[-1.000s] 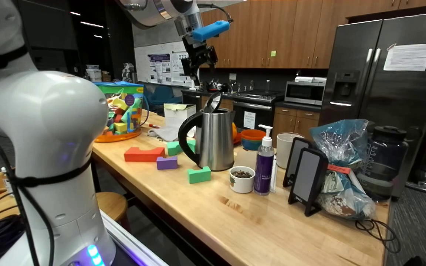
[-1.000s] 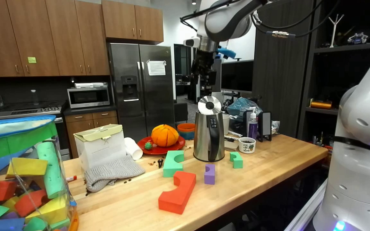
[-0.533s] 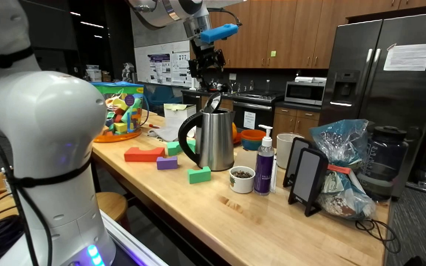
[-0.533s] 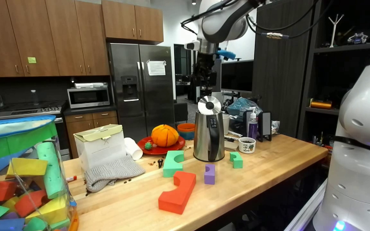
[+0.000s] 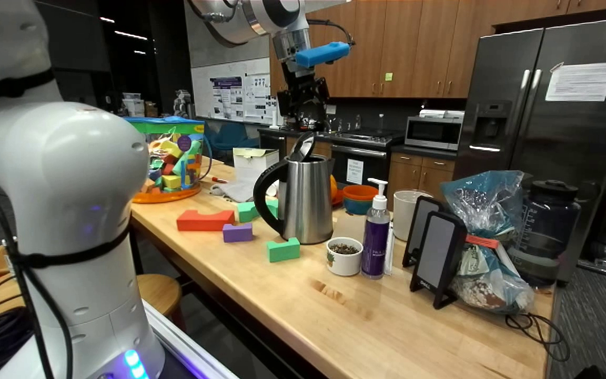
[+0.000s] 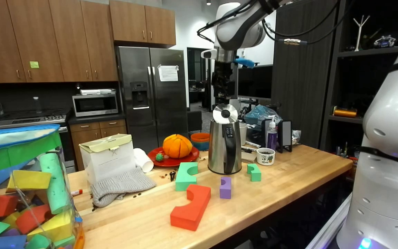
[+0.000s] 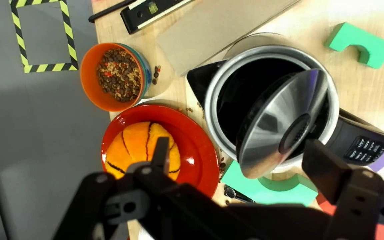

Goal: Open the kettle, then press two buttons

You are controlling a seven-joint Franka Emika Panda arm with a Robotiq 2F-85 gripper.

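Two presses likely remain: the gripper [image 7: 237,153] is spread apart, so best close it before prodding the buttons [image 7: 361,149] squarely, wrist-view four o'clock from the kettle [image 7: 275,113].

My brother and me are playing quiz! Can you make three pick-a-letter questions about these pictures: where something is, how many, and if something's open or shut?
1. Where is the orange pumpkin?
A in the white box
B on the red plate
C inside the microwave

2. How many loose green blocks are on the table?
A one
B five
C two

3. How is the lid of the kettle?
A tipped open
B shut flat
C lying on the table

1 B: the red plate shows around it.
2 C: one small, one bigger.
3 A: in the wrist view it slants over the dark inside.
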